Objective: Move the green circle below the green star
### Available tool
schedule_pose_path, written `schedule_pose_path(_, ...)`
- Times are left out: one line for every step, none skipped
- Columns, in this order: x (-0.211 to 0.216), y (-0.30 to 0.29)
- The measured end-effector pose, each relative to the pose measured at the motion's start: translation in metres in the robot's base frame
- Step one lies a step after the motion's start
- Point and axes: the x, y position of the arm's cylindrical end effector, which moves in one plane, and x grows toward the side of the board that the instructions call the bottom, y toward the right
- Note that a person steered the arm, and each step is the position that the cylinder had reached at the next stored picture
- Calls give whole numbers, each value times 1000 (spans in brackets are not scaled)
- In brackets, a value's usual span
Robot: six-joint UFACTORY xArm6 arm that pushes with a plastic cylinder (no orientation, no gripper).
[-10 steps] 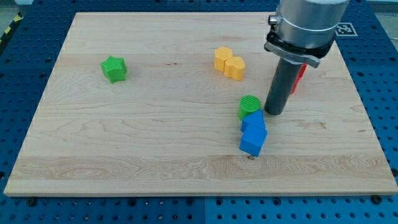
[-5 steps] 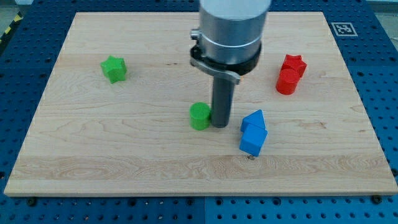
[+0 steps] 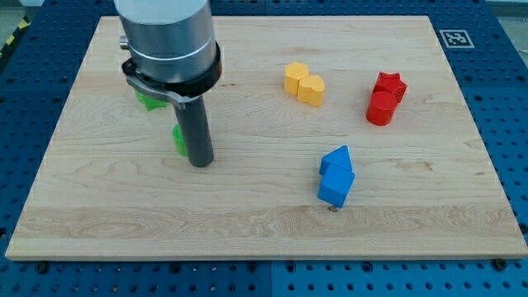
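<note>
Camera view is showing the rod, lacking any pincer, pressing its tip (image 3: pixel 200 162) against the green circle (image 3: pixel 178 139), mostly hidden, sitting below the green star (image 3: pixel 147 100). Only a gentle, short leftward nudge seems advisable.

My tip (image 3: pixel 200 162) is resting on the desk (image 3: pixel 264 223) toward the view's left, touching the right side of the green circle (image 3: pixel 178 139), which is mostly hiding behind the rod. The green star (image 3: pixel 147 101) is sitting just above the circle, partly covered by the arm. Two yellow blocks (image 3: pixel 304 83) are lying touching each other right of centre near the view's top. Two red blocks (image 3: pixel 385 97) are sitting together further right. Two blue blocks (image 3: pixel 337 176) are lying stacked toward the view's bottom, below the yellow pair.
</note>
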Motion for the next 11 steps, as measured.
schedule_pose_path(-12,-10)
schedule_pose_path(-14,-4)
schedule_pose_path(-20,-4)
schedule_pose_path(-23,-25)
schedule_pose_path(-28,-52)
schedule_pose_path(-28,-46)
schedule_pose_path(-27,-22)
schedule_pose_path(-30,-29)
schedule_pose_path(-38,-56)
schedule_pose_path(-40,-59)
schedule_pose_path(-40,-57)
